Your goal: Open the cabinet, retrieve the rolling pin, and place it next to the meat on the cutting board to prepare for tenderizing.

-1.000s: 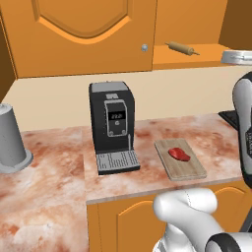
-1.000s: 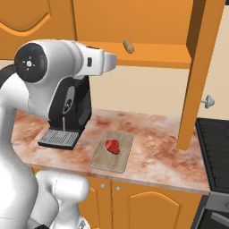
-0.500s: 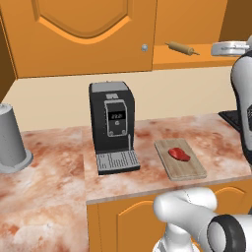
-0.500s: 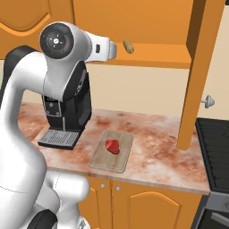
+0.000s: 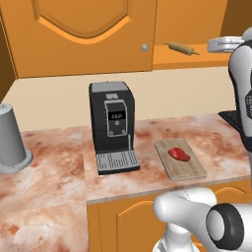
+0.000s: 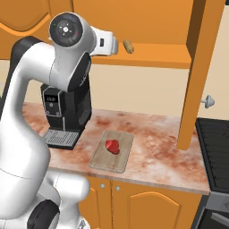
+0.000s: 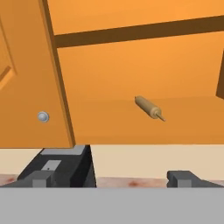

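The cabinet [image 6: 197, 67] stands open, its door swung out edge-on at the right with the grey knob sticking out to the right. On its shelf lies the rolling pin [image 5: 182, 48] [image 6: 129, 46] [image 7: 148, 108], a slim tan cylinder. My gripper [image 6: 115, 44] [image 7: 113, 178] hovers open at shelf height, in front of the pin and apart from it, with nothing between its fingers. Down on the counter the red meat [image 5: 178, 154] [image 6: 112, 146] rests on the cutting board [image 5: 189, 170] [image 6: 100, 160].
The twin cabinet door [image 5: 83, 34] [image 7: 26, 87] stays shut left of the open shelf. A black coffee machine [image 5: 112, 123] [image 6: 62, 107] stands left of the board, a grey canister [image 5: 11, 138] sits at far left, and a stove [image 6: 214, 147] lies to the right.
The arm has lifted, bringing the hand up to shelf level toward the rolling pin. Its jaws stayed open; the pin, meat and board have not moved.
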